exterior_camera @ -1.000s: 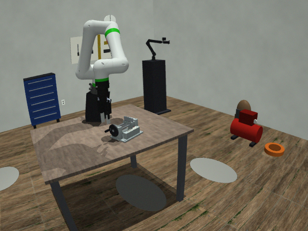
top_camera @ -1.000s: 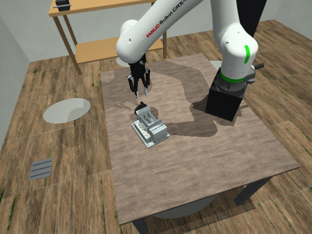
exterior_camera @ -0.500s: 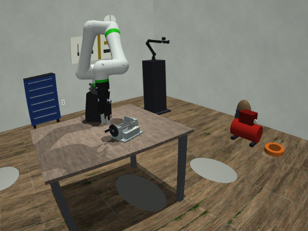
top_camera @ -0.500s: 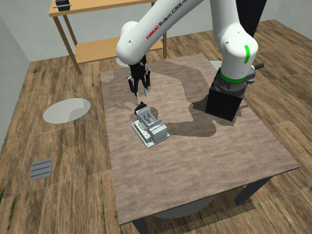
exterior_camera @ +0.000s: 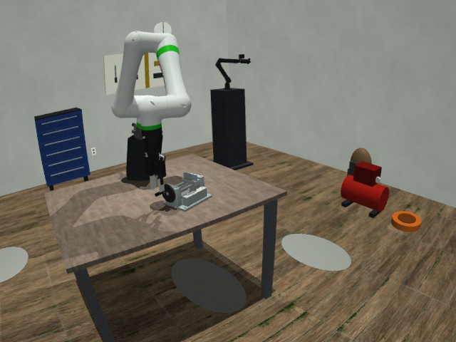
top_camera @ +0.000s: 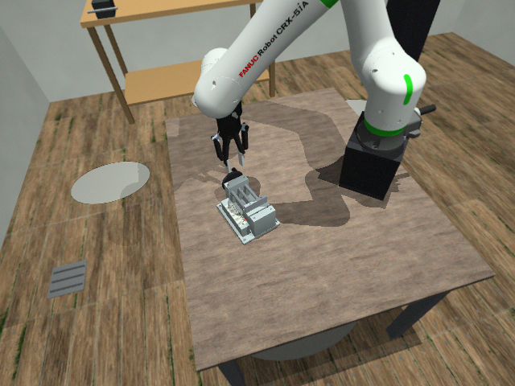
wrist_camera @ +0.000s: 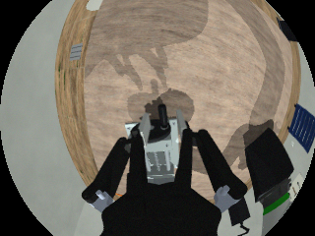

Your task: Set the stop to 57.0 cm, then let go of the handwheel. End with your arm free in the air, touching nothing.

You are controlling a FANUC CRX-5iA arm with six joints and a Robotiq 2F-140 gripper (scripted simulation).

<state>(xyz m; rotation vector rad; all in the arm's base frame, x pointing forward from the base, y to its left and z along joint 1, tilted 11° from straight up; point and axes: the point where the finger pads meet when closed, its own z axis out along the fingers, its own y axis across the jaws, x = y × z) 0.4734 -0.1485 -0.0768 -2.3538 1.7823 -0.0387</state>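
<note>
A small grey stop fixture [top_camera: 248, 212] with a scale and a red marker sits on the wooden table, left of middle. Its black handwheel [top_camera: 229, 178] is at the far end, facing away from the table's front. My gripper [top_camera: 232, 164] points down just above and behind the handwheel, fingers partly apart with nothing between them. In the exterior view the gripper [exterior_camera: 156, 182] hangs close above the handwheel [exterior_camera: 169, 192] of the fixture [exterior_camera: 188, 191]. In the wrist view the fingers straddle the fixture [wrist_camera: 159, 153] from above, with the handwheel's crank [wrist_camera: 160, 117] beyond the fingertips.
The robot's black base [top_camera: 370, 166] stands on the table's far right. A wooden shelf [top_camera: 166, 80] stands behind the table. A blue drawer cabinet [exterior_camera: 61, 145], a black pedestal [exterior_camera: 228, 127], a red compressor [exterior_camera: 364, 187] and an orange ring [exterior_camera: 405, 221] stand on the floor.
</note>
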